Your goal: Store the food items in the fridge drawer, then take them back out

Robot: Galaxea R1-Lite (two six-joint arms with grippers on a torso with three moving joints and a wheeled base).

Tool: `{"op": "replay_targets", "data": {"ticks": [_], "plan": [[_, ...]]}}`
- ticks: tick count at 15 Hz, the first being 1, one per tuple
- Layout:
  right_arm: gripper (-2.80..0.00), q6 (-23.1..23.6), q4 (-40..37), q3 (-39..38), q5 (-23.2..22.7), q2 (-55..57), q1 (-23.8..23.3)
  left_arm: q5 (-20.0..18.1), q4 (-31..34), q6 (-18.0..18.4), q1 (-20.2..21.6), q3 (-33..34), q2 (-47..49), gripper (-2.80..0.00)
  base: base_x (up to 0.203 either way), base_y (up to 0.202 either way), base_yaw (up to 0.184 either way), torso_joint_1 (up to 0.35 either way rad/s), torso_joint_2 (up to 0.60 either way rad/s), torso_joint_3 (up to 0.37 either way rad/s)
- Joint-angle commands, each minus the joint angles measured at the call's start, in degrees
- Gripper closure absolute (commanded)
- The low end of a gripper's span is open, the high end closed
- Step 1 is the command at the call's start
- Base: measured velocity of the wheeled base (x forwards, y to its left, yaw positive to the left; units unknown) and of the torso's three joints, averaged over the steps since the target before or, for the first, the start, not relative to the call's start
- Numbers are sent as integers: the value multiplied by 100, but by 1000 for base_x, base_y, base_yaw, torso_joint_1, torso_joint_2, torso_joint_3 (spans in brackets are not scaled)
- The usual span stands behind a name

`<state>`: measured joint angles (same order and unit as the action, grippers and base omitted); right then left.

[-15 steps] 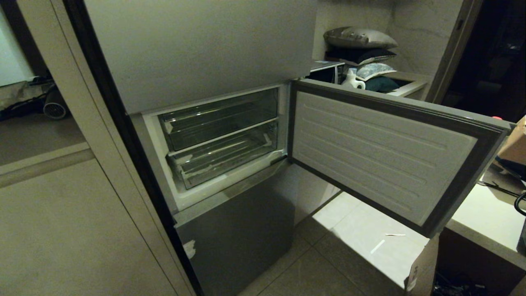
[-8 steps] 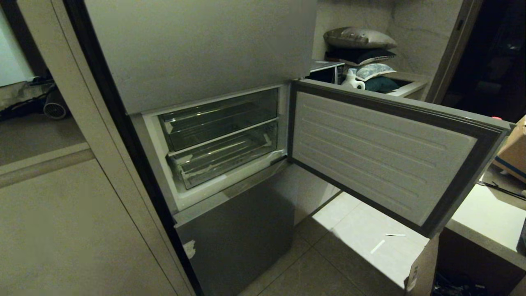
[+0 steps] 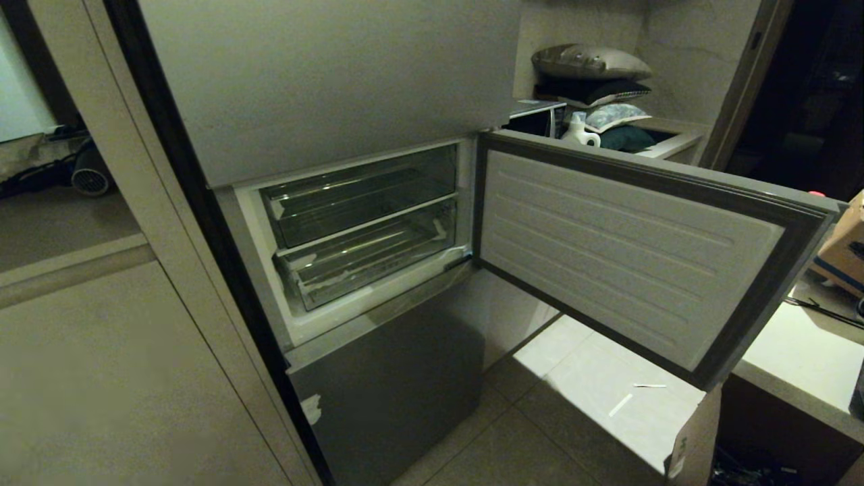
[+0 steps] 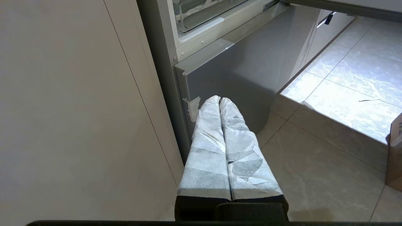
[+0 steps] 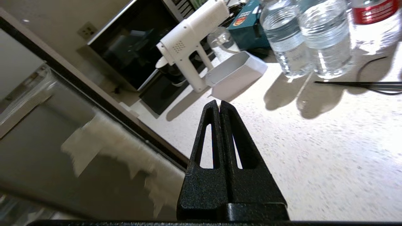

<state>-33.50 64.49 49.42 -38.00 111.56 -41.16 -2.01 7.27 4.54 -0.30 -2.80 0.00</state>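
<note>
A: Where is the fridge drawer (image 3: 368, 260) sitting, and is it holding anything?

B: It is sitting pushed into the open compartment, lower of two clear bins, showing only white tape scraps along its front. The compartment door (image 3: 634, 253) is standing swung wide.

A: Claws?

B: Left claw (image 4: 219, 99), paper-wrapped, is pressed together, gripping nothing, low beside the grey lower panel (image 4: 248, 75). Right claw (image 5: 219, 103) is pressed together, empty, hovering over the bench (image 5: 314, 150) before three water bottles (image 5: 309, 34).
</note>
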Motion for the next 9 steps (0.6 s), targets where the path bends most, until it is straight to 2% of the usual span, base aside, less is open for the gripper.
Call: {"op": "replay_targets", "data": {"ticks": [1, 4, 9], "plan": [[0, -178, 71, 281, -144, 333, 67, -1, 3, 3, 4, -1, 9, 0, 0, 0, 0, 0, 0, 0], [0, -480, 275, 347, -558, 458, 189, -1, 3, 3, -5, -1, 9, 0, 0, 0, 0, 0, 0, 0], [0, -490, 283, 352, -585, 541, 463, -1, 3, 3, -5, -1, 9, 0, 0, 0, 0, 0, 0, 0]]}}
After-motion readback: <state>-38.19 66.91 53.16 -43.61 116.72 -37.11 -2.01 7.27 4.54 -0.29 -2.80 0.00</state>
